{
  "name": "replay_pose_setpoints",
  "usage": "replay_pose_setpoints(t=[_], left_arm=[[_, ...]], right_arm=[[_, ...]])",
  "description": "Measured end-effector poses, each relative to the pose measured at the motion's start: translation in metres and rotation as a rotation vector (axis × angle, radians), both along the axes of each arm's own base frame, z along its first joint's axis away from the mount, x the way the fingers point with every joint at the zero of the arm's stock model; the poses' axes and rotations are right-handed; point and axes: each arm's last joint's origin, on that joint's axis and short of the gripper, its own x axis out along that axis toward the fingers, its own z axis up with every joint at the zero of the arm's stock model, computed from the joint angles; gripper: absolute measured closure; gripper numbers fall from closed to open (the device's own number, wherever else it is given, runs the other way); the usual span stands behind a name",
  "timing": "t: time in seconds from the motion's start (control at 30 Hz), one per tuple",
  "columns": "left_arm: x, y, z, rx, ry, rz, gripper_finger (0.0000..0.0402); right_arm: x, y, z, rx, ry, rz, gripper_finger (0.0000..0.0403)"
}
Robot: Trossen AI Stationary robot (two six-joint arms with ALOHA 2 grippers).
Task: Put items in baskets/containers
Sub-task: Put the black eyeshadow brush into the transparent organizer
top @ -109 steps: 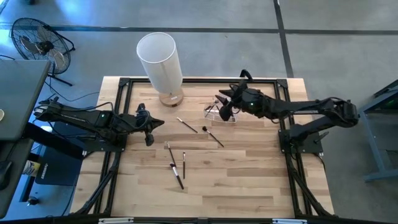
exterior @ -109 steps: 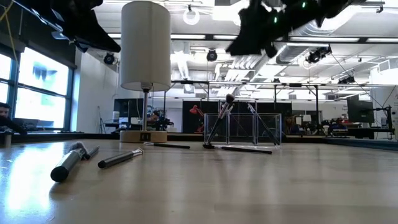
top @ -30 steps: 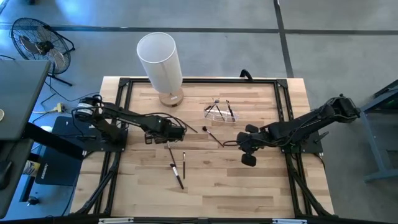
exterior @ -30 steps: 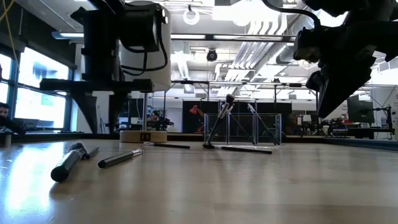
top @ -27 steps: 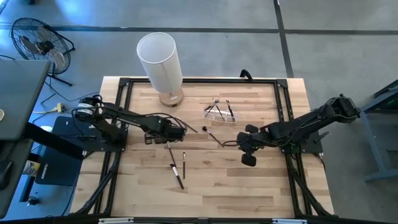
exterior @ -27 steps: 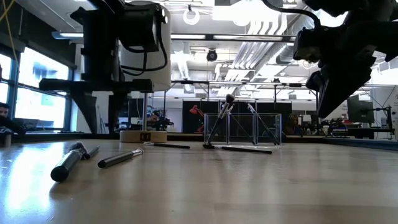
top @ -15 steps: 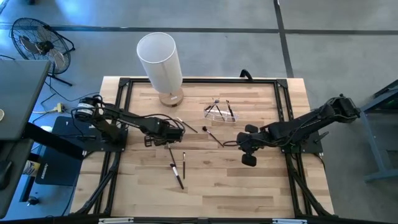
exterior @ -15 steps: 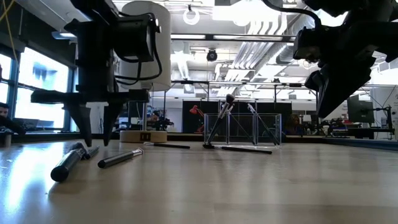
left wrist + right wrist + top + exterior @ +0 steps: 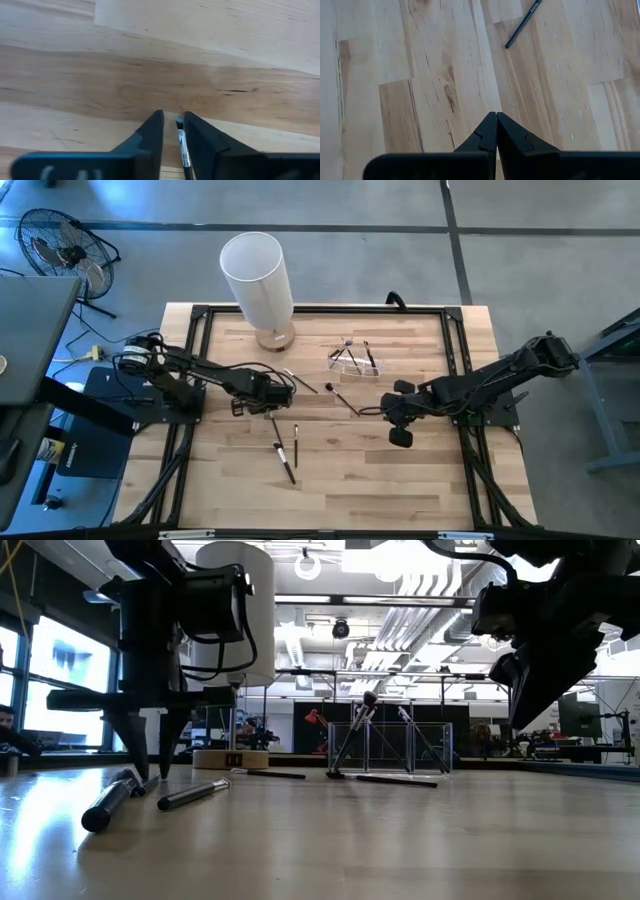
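Note:
Several thin dark brushes lie flat on the wooden table: one (image 9: 300, 381) toward the back, one (image 9: 343, 400) in the middle, and three (image 9: 284, 460) nearer the front. The clear holder (image 9: 352, 363) stands at the back with a few brushes leaning in it. My left gripper (image 9: 270, 408) points down at the table, open by a narrow gap, with a thin brush (image 9: 182, 147) between its fingers. My right gripper (image 9: 399, 437) hangs shut above bare wood right of centre. My left gripper comes from above, pointing down, with its fingertips (image 9: 140, 772) at the table on either side of the thin brush (image 9: 148, 784). The brush lies flat on the wood, along the gap and close to one finger (image 9: 200, 140). I cannot tell whether that finger touches it.
A tall white cylinder (image 9: 258, 275) on a wooden base stands at the back left. A black frame (image 9: 190, 360) runs along the table's edges. A brush's end (image 9: 522, 25) shows ahead of the right gripper. Bare wood lies along the near edge.
My left gripper has come down to the table, shifting slightly toward the left edge, and its fingers have opened a little around the thin brush. The brush has stayed where it lay. My right gripper has moved away from the clear holder, come lower and shut.

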Motion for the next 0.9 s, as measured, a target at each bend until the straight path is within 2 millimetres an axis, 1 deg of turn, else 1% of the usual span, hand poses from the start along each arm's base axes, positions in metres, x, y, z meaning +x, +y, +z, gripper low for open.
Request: replay_pose_setpoints(t=[0.13,0.2,0.5,0.6,0.8,0.9], left_arm=[[-0.002,0.0,0.0,-0.001,0.018,0.0,0.0382],[-0.003,0.0,0.0,0.001,0.031,-0.005,0.0396],[-0.002,0.0,0.0,0.043,0.043,-0.227,0.04],[0.001,0.0,0.003,0.081,0.044,-0.271,0.0401],[0.02,0.001,0.026,0.252,-0.022,-0.33,0.0401],[0.033,0.001,0.044,0.359,-0.066,-0.375,0.0401]], right_arm=[[0.0,0.0,0.0,0.001,0.0,-0.001,0.0401],[0.0,0.0,0.0,0.0,0.0,-0.001,0.0399],[0.0,0.0,0.0,0.0,0.0,0.0,0.0399],[0.0,0.0,0.0,-0.003,0.0,0.004,0.04],[0.0,0.0,0.0,-0.01,-0.003,0.003,0.0399],[0.0,0.0,0.0,-0.01,-0.003,0.003,0.0401]])
